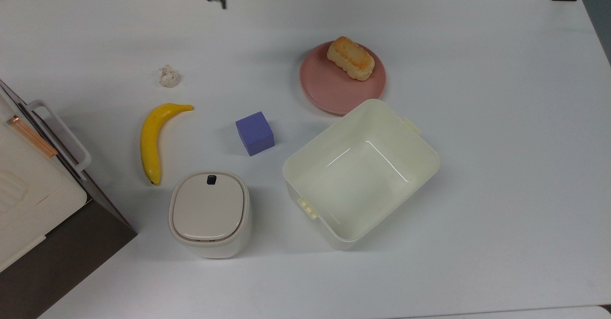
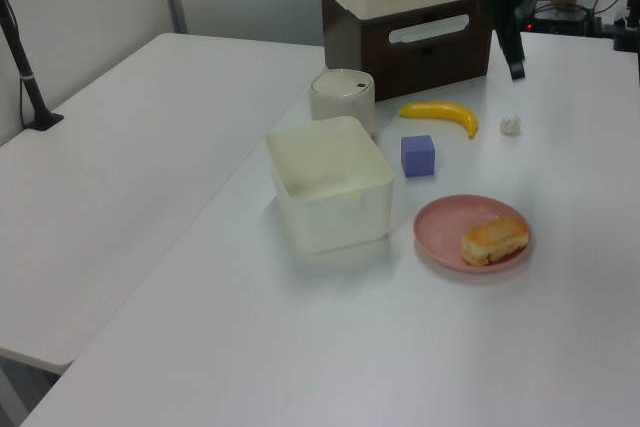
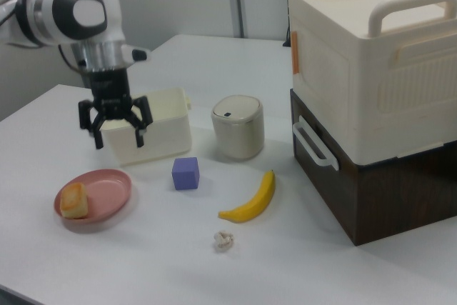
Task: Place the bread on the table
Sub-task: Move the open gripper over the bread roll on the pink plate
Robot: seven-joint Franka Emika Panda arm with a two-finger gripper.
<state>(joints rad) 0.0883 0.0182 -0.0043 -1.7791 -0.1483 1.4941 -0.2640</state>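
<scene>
Right view: my claw (image 3: 116, 133) hangs spread and empty above the table (image 3: 300, 262), well apart from the bread (image 3: 73, 200) lying on the pink plate (image 3: 107, 191). I judge a careless descent could clip the rim and skid the plate.

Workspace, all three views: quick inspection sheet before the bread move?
Surface: white table, dry, no spills seen.
Job's things: bread lies on the pink plate, untouched.
Clutter: open cream bin touching the plate's edge in the top view; purple cube; banana; paper ball; lidded white canister; cream case stacked on a dark box at the table's edge.
End effector: end effector open, empty, in the air, apart from the bread.
Cables: nothing seen on the table.
Surroundings: a second white table alongside; grey partition behind.
</scene>
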